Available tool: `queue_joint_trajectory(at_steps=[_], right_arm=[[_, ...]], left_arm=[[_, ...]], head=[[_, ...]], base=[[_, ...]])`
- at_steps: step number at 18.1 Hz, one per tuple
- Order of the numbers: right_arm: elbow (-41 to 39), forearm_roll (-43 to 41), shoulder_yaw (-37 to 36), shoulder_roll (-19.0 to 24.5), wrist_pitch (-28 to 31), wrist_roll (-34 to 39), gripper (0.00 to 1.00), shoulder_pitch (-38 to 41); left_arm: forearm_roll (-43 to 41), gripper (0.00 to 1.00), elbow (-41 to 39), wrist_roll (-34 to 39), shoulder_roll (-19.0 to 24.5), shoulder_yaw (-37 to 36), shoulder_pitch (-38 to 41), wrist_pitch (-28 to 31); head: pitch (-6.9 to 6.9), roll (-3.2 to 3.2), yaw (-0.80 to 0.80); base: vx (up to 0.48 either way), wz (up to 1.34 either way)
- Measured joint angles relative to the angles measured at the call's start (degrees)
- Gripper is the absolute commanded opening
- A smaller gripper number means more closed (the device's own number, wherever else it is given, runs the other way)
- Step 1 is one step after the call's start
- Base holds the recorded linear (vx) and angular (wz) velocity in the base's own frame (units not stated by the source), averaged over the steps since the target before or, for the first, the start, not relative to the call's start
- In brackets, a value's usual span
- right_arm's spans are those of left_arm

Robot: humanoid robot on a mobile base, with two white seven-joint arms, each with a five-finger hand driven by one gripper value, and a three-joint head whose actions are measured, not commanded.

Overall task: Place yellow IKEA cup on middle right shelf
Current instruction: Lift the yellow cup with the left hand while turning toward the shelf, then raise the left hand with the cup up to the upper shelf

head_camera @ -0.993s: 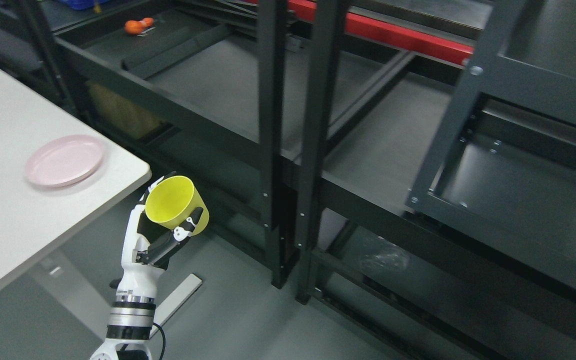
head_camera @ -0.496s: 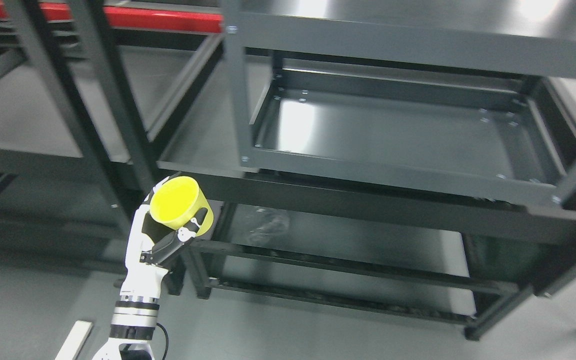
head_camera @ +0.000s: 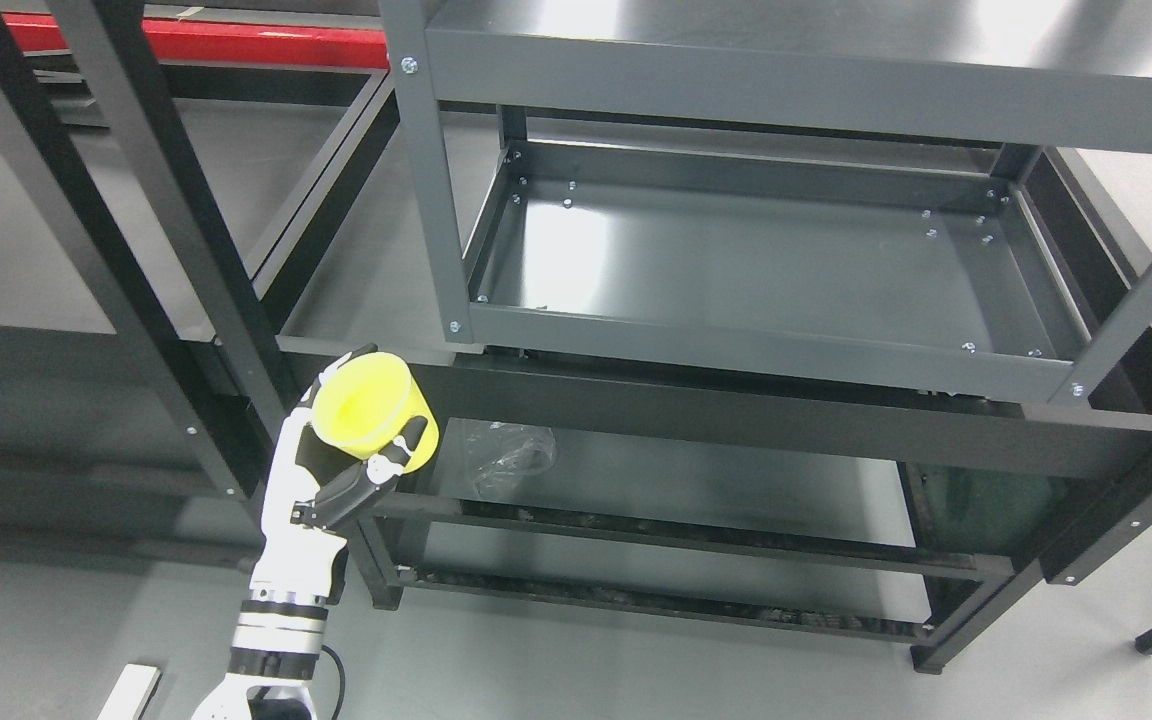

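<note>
A grey metal shelf unit (head_camera: pixel 736 350) fills the middle and 3 o'clock side of the head view, its middle shelf (head_camera: pixel 766 265) a shallow tray with a glossy floor. Black racks (head_camera: pixel 136 220) stand toward 9 o'clock, with a red beam (head_camera: pixel 206 42) at 11 o'clock. Crumpled clear plastic (head_camera: pixel 508 458) lies on the lower shelf. At 7 o'clock the left hand (head_camera: pixel 321 480) has its fingers curled round the yellow cup (head_camera: pixel 373 412), which is tilted and held in front of the rack, outside the shelf.
</note>
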Motion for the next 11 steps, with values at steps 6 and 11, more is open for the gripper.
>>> queue_joint_trajectory(at_steps=[6,11], right_arm=[[0.0,0.0,0.0,0.0,0.0,0.0,0.99,0.0],[0.0,0.0,0.0,0.0,0.0,0.0,0.99,0.0]], left_arm=[[0.0,0.0,-0.1,-0.1,0.0,-1.8,-0.3,-1.5],[0.0,0.01,-0.1,-0.3,0.0,-5.1,-0.3,-4.2]], head=[[-0.01,0.0,0.0],[-0.02,0.0,0.0]], base=[[0.1,-0.41],[0.112,-0.26]])
